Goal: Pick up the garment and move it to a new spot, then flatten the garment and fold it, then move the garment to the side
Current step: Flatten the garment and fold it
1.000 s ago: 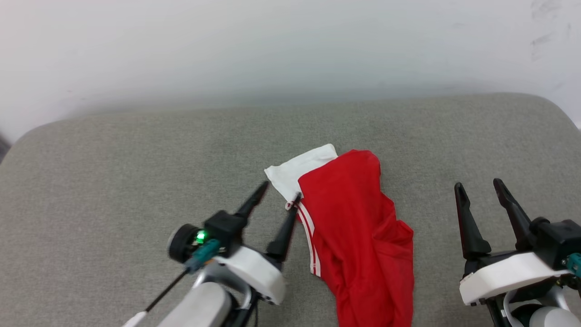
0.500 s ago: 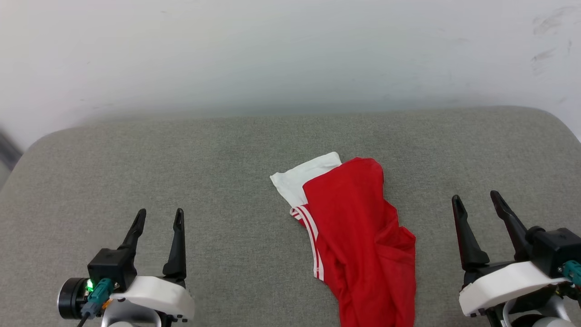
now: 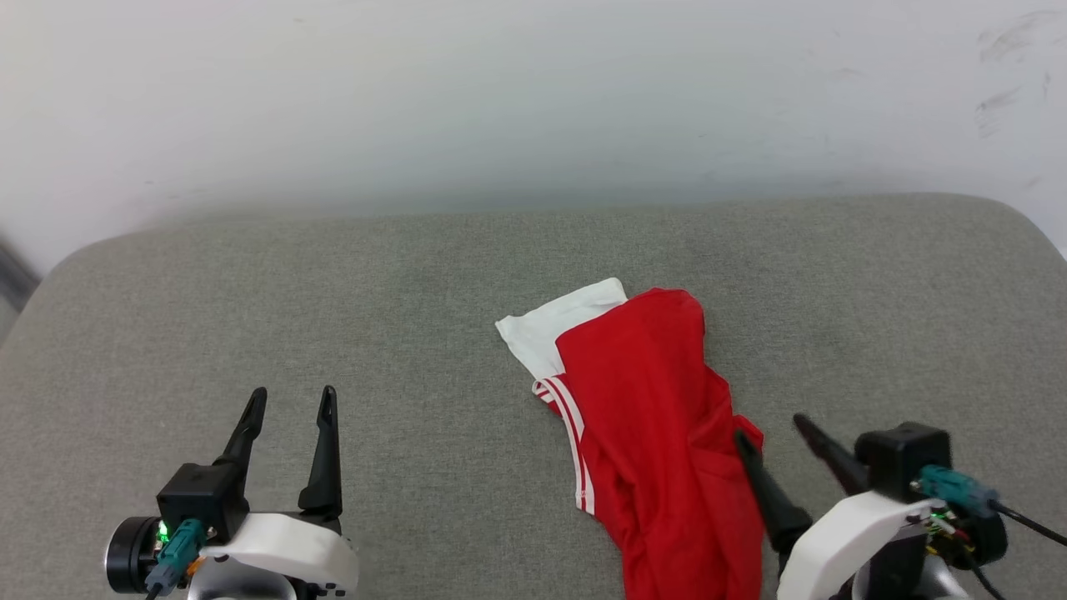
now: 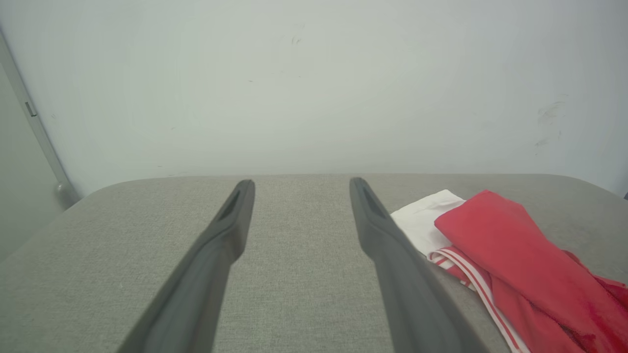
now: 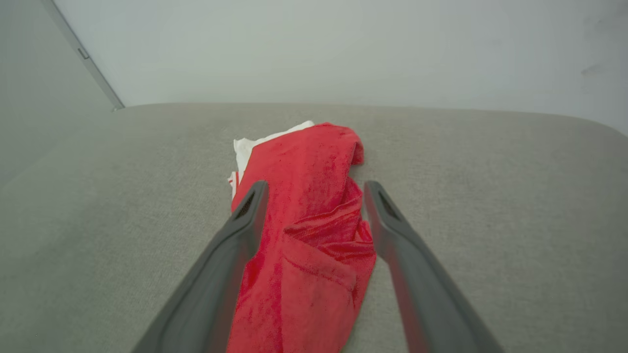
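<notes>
Against the pale wall [image 3: 500, 100], the grey upholstered bench [image 3: 333, 333] carried the garment [image 3: 650, 417] just right of its middle. It lay bunched lengthwise and ran toward the near edge, with one white sleeve [image 3: 550, 321] showing at its far end. The right gripper [image 3: 768, 429] stood at the garment's right-hand folds with its jaws spread wide and nothing held, one finger over red cloth and the other over bare upholstery. This was judged to be the line-up for a first pickup. The left gripper [image 3: 293, 392], equally wide and empty, waited toward the near left corner, well apart from the garment. The only hindrance noted was the garment's own crumpled layers.
</notes>
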